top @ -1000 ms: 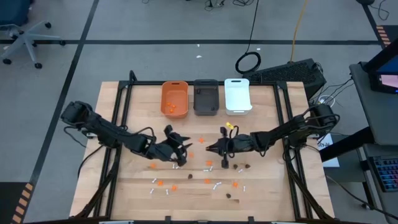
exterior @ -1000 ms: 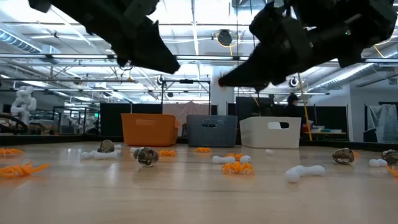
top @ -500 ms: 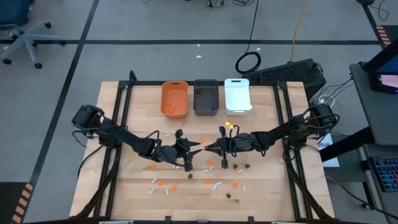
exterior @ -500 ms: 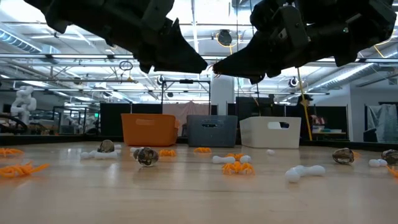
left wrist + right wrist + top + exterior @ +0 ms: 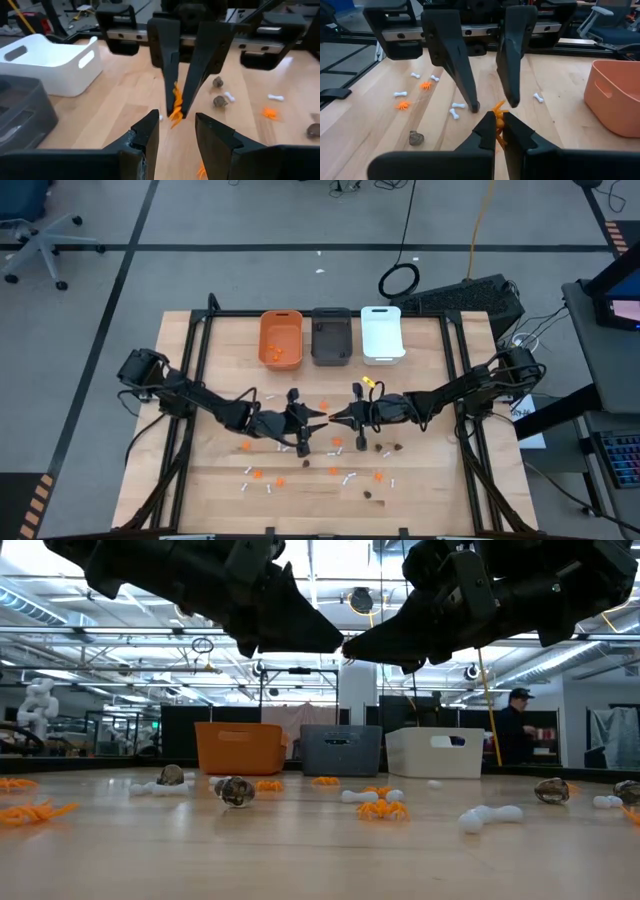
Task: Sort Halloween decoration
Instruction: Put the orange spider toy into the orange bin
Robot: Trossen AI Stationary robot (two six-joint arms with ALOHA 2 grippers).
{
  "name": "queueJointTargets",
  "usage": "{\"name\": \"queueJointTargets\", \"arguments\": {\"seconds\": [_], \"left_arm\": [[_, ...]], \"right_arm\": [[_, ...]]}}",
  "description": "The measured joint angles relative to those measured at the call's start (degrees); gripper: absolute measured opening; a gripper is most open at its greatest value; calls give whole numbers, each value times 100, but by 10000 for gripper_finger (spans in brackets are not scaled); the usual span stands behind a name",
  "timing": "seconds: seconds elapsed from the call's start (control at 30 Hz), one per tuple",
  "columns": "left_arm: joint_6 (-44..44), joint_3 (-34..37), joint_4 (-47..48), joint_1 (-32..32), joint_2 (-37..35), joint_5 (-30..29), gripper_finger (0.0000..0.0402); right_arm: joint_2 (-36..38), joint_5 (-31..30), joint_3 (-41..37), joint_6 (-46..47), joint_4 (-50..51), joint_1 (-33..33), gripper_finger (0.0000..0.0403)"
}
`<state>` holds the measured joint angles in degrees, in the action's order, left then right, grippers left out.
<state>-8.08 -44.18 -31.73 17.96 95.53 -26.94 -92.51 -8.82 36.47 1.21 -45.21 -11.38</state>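
My right gripper (image 5: 336, 418) is shut on a small orange piece (image 5: 176, 102) above the middle of the table. My left gripper (image 5: 317, 418) faces it tip to tip, open. In the right wrist view its two fingertips (image 5: 475, 106) stand on either side of the orange piece (image 5: 498, 107) without touching it. Many small orange pieces (image 5: 325, 404), white sticks (image 5: 349, 478) and dark lumps (image 5: 388, 451) lie scattered on the table. The orange bin (image 5: 281, 338), dark grey bin (image 5: 331, 336) and white bin (image 5: 382, 333) stand side by side at the far edge. My right gripper pinches the orange piece between its two fingertips (image 5: 170, 90). The fingers come roughly level from the table's right side. The piece sticks out past the fingertips (image 5: 498, 107) toward my left gripper. It is lifted clear of the table.
The scattered pieces (image 5: 380, 808) lie mostly in the near half of the table, under and around both grippers. Several orange pieces lie in the orange bin. A person (image 5: 515, 725) stands in the room beyond the table.
My left gripper has moved toward the table's right, up to my right gripper, until its open fingers stand around the orange piece. My right gripper has stayed nearly in place, shut on the piece.
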Motion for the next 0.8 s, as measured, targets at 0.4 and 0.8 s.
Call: {"name": "queueJointTargets", "arguments": {"seconds": [0.4,0.8], "left_arm": [[26,0,13,-160,0,507,59],[151,0,14,-158,0,532,1]], "right_arm": [[0,3,2,0,4,0,2],[4,7,4,-9,36,0,11]]}}
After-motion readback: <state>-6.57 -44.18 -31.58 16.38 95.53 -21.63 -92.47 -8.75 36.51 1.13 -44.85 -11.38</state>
